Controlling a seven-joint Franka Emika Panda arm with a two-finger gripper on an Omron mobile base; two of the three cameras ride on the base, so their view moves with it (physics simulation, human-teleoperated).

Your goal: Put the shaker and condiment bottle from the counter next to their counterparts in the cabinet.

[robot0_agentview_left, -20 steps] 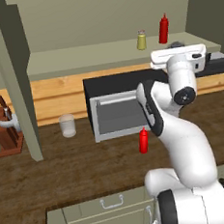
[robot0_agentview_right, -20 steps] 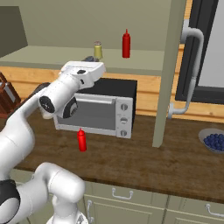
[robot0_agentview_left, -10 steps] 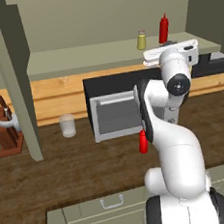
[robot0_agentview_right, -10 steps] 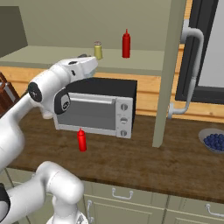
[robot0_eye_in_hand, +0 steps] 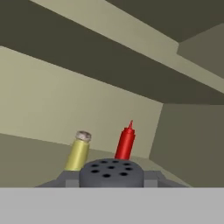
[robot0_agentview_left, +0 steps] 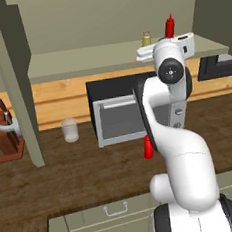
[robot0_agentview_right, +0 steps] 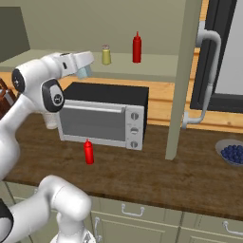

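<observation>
- Two red squeeze bottles show in the left base view: one slim red bottle with a pointed nozzle (robot0_agentview_left: 169, 25) stands on the pale shelf of the olive-beige wall cabinet (robot0_agentview_left: 82, 60) toward its right end, just beside a small yellowish shaker with a silver cap (robot0_agentview_left: 146, 38); the other slim red condiment bottle (robot0_agentview_left: 148, 147) stands on the dark brown wood-plank counter (robot0_agentview_left: 82, 166) in front of the black microwave (robot0_agentview_left: 118, 110), partly behind the white arm.
- Same view: the two-finger gripper (robot0_agentview_left: 141, 54) reaches level over the shelf's front edge, near the yellowish shaker; what it carries is hidden here. A pale glass cup (robot0_agentview_left: 69, 130) and a wooden knife block (robot0_agentview_left: 6, 139) stand toward the counter's left end.
- From the right base view, the gripper (robot0_agentview_right: 86, 67) is closed on the small pale blue-grey translucent shaker (robot0_agentview_right: 84, 71), held above the microwave's left rear corner, at the shelf's front edge and left of the yellowish shaker. The condiment bottle on the counter stands before the microwave's door, about midway across the counter's depth. A bowl of blueberries (robot0_agentview_right: 232, 152) sits at the counter's right end.
- Through the hand view, the held shaker's grey perforated cap sits between the fingertips at the bottom, with the yellowish shaker and red bottle upright on the shelf beyond, apart from it.
</observation>
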